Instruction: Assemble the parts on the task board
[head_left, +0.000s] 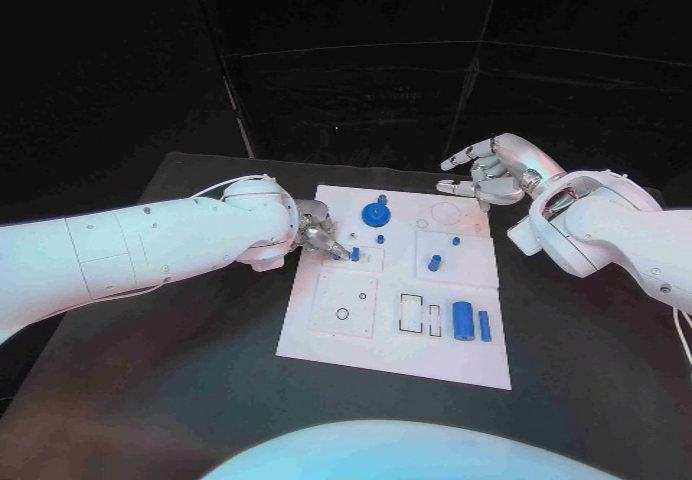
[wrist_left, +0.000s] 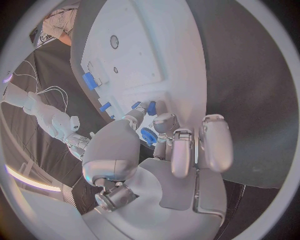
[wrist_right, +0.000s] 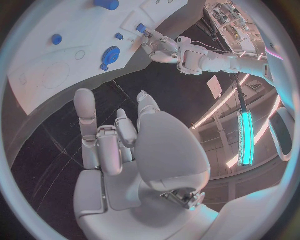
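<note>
The white task board (head_left: 361, 340) lies in the middle of the black table. My left hand (head_left: 320, 240) hovers over its left part, fingertips just above a small blue peg (head_left: 355, 254) that stands upright on the board; the left wrist view shows the peg (wrist_left: 152, 108) at the fingertips (wrist_left: 141, 108). A blue gear (head_left: 376, 213) sits just beyond it, also seen in the right wrist view (wrist_right: 111, 52). My right hand (head_left: 490, 172) hovers above the board's far right corner, fingers apart and holding nothing.
Other blue parts lie on the board: a short peg (head_left: 381, 239), a piece (head_left: 434, 263) at the right middle, and two cylinders (head_left: 463, 320) (head_left: 485, 326) by black-outlined slots near the front. Black table (head_left: 173, 400) surrounds the board.
</note>
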